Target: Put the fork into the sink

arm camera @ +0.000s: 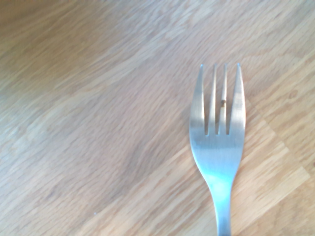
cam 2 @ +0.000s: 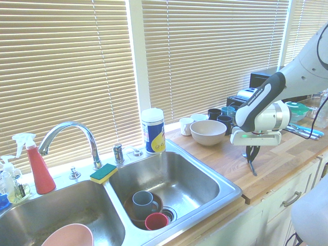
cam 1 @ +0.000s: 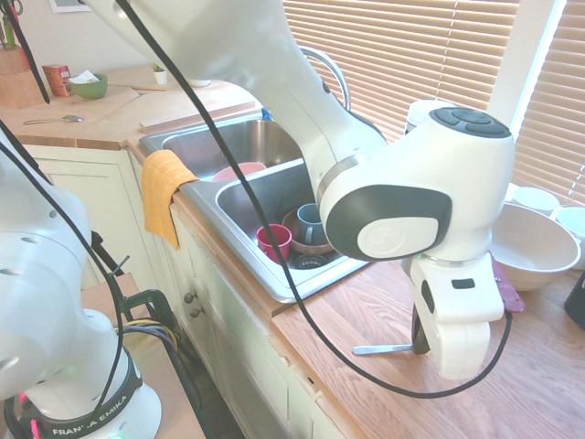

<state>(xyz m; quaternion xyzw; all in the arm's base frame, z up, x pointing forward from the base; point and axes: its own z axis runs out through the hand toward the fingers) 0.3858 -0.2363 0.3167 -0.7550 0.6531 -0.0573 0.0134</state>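
Observation:
The silver fork (cam 1: 379, 349) lies flat on the wooden counter to the right of the sink (cam 1: 236, 245), its handle pointing toward the counter's front edge. My gripper (cam 1: 421, 345) stands straight down over it, fingers shut on the fork at counter level. In the second exterior view the gripper (cam 2: 251, 165) shows its fingers pressed together just above the wood, right of the sink (cam 2: 187, 177). The wrist view shows the fork's four tines and neck (arm camera: 216, 142) against the wood grain.
The near basin holds a red cup (cam 1: 274, 242), a grey mug (cam 1: 309, 224) and a brown dish. A big white bowl (cam 1: 530, 245) and mugs stand behind the gripper. An orange cloth (cam 1: 163, 197) hangs over the counter edge. A spoon (cam 1: 53, 120) lies far left.

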